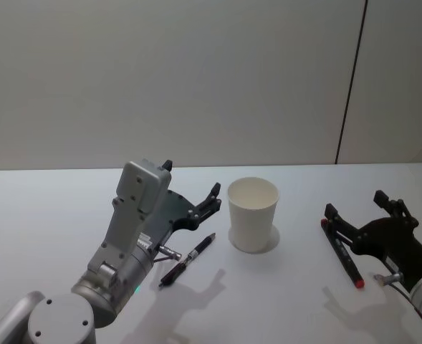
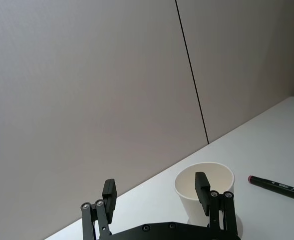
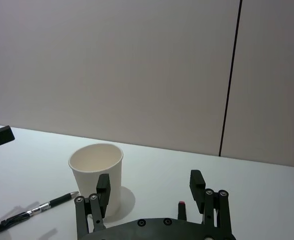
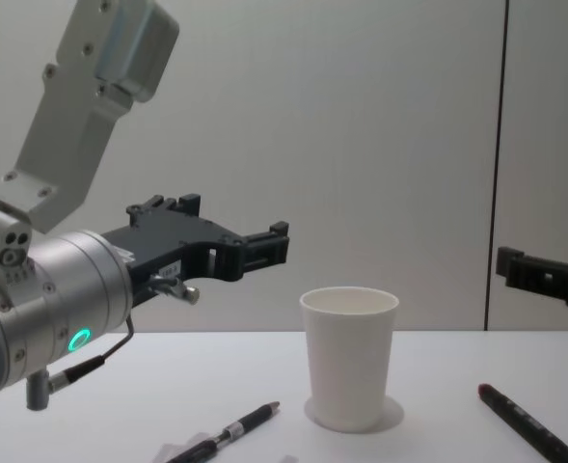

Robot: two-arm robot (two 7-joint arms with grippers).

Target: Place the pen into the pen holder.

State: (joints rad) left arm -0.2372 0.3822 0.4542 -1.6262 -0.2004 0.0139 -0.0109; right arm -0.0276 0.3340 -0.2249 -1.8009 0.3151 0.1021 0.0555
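Observation:
The pen holder (image 1: 253,213), a white paper cup, stands upright mid-table and looks empty; it is also the cup (image 4: 349,357) in the chest view. A black pen (image 1: 188,260) with a silver band lies flat to its left, beneath my left gripper (image 1: 191,179). That gripper hovers above the table, open and empty, aimed towards the cup (image 2: 186,182). A second black pen (image 1: 347,256) with a red end lies right of the cup, just under my right gripper (image 1: 354,203), which is open and empty. In the right wrist view the cup (image 3: 96,170) stands ahead of the fingers (image 3: 196,182).
The white table (image 1: 282,301) runs back to a plain grey wall (image 1: 196,72) with a dark vertical seam (image 1: 350,79). The left arm's silver wrist housing (image 4: 91,87) rises high on the left in the chest view.

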